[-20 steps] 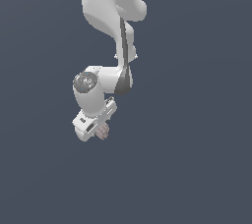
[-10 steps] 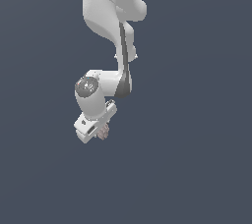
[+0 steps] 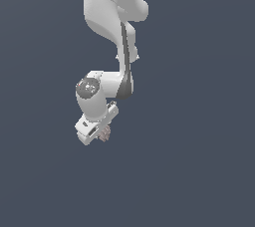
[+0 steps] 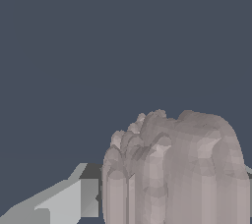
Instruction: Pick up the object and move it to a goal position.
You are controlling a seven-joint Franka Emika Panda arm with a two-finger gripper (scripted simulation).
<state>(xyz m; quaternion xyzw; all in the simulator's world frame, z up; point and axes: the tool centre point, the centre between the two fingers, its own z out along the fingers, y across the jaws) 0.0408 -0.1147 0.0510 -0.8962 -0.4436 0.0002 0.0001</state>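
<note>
The object (image 3: 104,133) is a small pinkish-brown ribbed lump, peeking out from under the white hand in the exterior view. My gripper (image 3: 102,132) is shut on it, and it still rests on the plain dark surface. In the wrist view the object (image 4: 174,169) looms large and close, its shell-like ridges filling the frame's lower part, with one grey finger (image 4: 64,198) pressed against its side. The other finger is mostly hidden behind the lump.
The white arm (image 3: 112,17) reaches down from the top of the exterior view, its elbow and wrist (image 3: 92,91) bent above the hand. Around it there is only a uniform dark grey-blue background.
The wrist and hand have shifted slightly toward the exterior view's right and a little lower over the last second.
</note>
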